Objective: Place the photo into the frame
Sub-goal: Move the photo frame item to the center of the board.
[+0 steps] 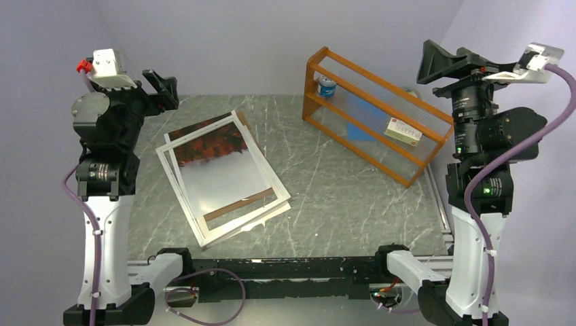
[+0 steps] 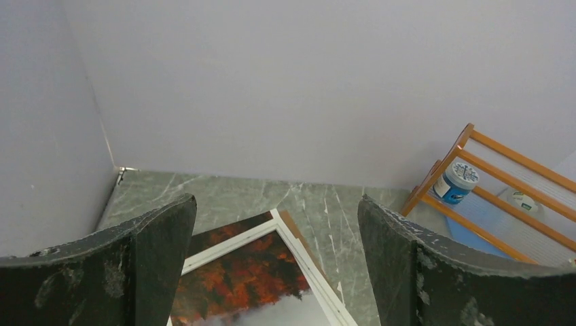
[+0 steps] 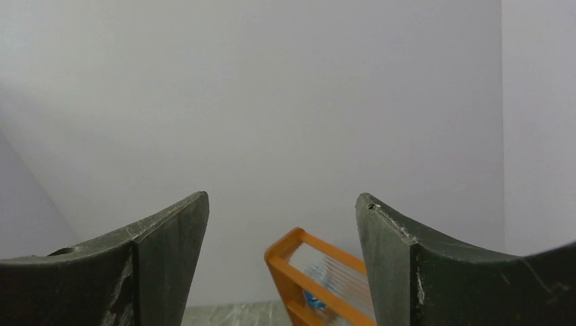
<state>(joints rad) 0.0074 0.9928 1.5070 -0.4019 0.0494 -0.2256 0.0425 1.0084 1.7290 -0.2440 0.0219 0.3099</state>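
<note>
Grey marbled surface (image 1: 339, 190), pale walls. Photo (image 1: 217, 159) lies flat at left within the skewed frame (image 1: 180, 190), with a brown board (image 1: 238, 204) showing beneath. Left claw (image 1: 162, 87) hangs above their far corner, wide, empty. Right claw (image 1: 441, 64) is well apart, wide, empty, beside the orange rack (image 1: 380, 112).

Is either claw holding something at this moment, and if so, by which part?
Nothing is held. The left claw and the right claw are both open in the air. The photo and the frame lie on the table.

Grey marbled table (image 1: 339, 204): frame (image 1: 178, 189), photo (image 1: 217, 146) stacked left of centre; orange rack (image 1: 387, 85) right.
</note>
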